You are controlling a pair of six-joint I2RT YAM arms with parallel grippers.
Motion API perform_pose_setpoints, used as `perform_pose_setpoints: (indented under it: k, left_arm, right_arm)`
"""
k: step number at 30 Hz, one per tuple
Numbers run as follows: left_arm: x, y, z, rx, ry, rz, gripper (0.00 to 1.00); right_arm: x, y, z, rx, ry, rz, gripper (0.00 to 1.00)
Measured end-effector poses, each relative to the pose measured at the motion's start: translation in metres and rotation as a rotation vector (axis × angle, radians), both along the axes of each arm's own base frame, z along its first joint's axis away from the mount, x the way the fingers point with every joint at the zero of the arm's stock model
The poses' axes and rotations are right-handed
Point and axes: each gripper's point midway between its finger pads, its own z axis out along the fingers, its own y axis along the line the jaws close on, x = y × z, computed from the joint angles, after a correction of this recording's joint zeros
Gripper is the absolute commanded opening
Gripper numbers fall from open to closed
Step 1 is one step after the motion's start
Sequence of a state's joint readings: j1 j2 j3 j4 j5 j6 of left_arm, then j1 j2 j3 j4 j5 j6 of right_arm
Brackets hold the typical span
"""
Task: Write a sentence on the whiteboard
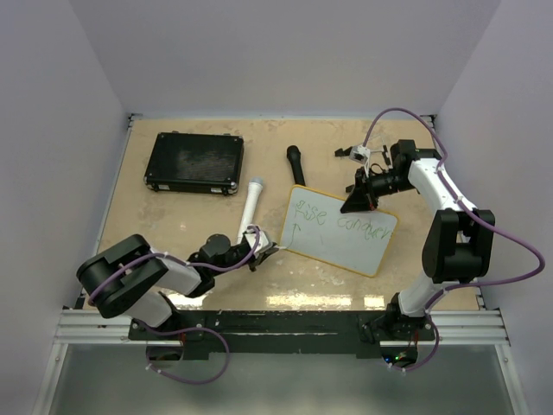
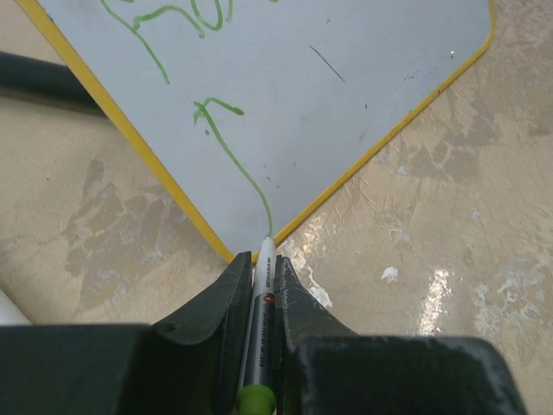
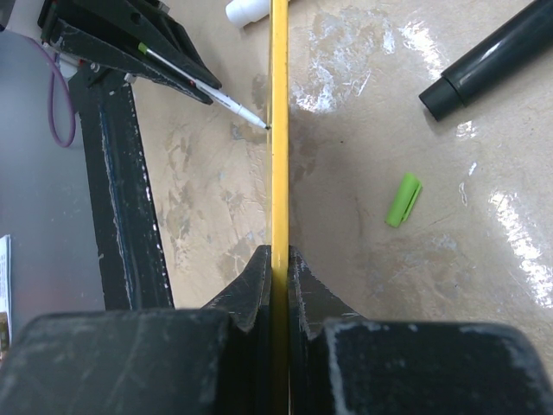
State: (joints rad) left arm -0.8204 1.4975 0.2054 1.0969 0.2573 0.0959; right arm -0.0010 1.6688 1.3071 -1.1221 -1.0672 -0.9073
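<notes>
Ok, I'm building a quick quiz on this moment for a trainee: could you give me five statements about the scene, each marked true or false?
1. The left tool grips a marker whose tip sits at a corner of the whiteboard. True.
2. The right tool is open, clear of the board. False: it is clamped on the whiteboard's edge.
3. The whiteboard is blank. False: it bears green writing.
4. A green cap lies loose on the table. True.
5. The black case lies on the whiteboard. False: it lies apart, at the far left.
</notes>
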Motion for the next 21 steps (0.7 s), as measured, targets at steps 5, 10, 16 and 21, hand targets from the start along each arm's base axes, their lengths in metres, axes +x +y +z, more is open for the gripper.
perform_pose_setpoints:
  k: [5, 10, 16, 21]
  left_arm:
    - [0.000, 0.006, 0.005, -0.002, -0.004, 0.028, 0.00]
    - [-0.001, 0.004, 0.038, -0.076, -0.063, 0.018, 0.00]
    - [-0.002, -0.002, 0.053, -0.105, -0.085, -0.011, 0.00]
    - [0.002, -0.010, 0.048, -0.090, -0.067, -0.031, 0.00]
  right_arm:
    - [0.000, 0.000, 0.001, 0.000, -0.003, 0.001, 0.00]
    - [-0.001, 0.000, 0.001, -0.001, -0.004, 0.002, 0.00]
    - [-0.001, 0.000, 0.002, -0.002, -0.009, 0.002, 0.00]
    - [0.000, 0.000, 0.002, -0.002, -0.010, 0.002, 0.00]
